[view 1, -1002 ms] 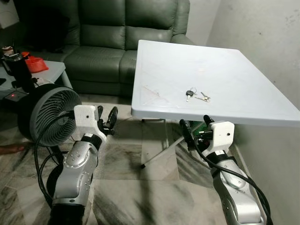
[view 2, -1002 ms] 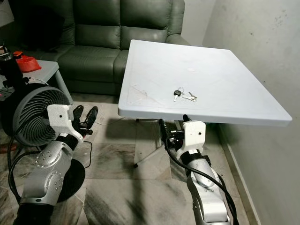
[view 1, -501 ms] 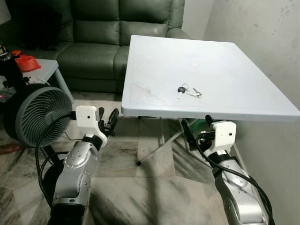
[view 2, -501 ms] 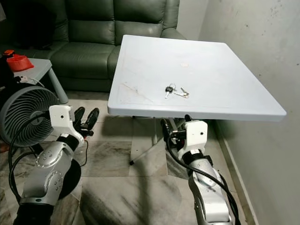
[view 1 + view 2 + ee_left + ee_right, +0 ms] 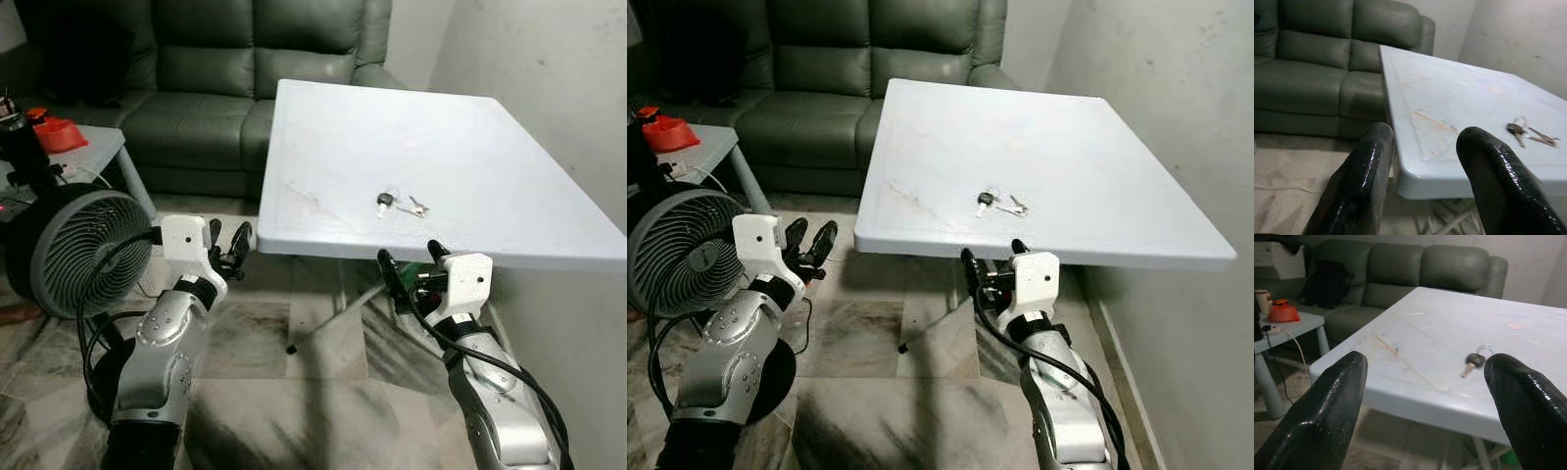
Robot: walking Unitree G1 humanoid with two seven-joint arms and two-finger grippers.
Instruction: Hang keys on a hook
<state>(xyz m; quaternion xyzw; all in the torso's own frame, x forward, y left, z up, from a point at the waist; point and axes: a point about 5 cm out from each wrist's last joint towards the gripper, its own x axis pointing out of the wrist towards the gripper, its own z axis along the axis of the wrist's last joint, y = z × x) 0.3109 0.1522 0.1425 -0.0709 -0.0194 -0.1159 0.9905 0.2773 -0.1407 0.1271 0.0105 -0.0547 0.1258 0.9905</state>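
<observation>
Cam shifted, keys (image 5: 400,205) unmoved on table (image 5: 470,147)

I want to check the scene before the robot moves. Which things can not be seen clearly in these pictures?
- How many keys lie on the table: too small in both eye views, blurred in the left wrist view.
- Table legs: mostly hidden under the tabletop in the eye views.
- Items on the side table: cut off by the left edge.
- Right gripper: partly hidden behind its white wrist housing.
</observation>
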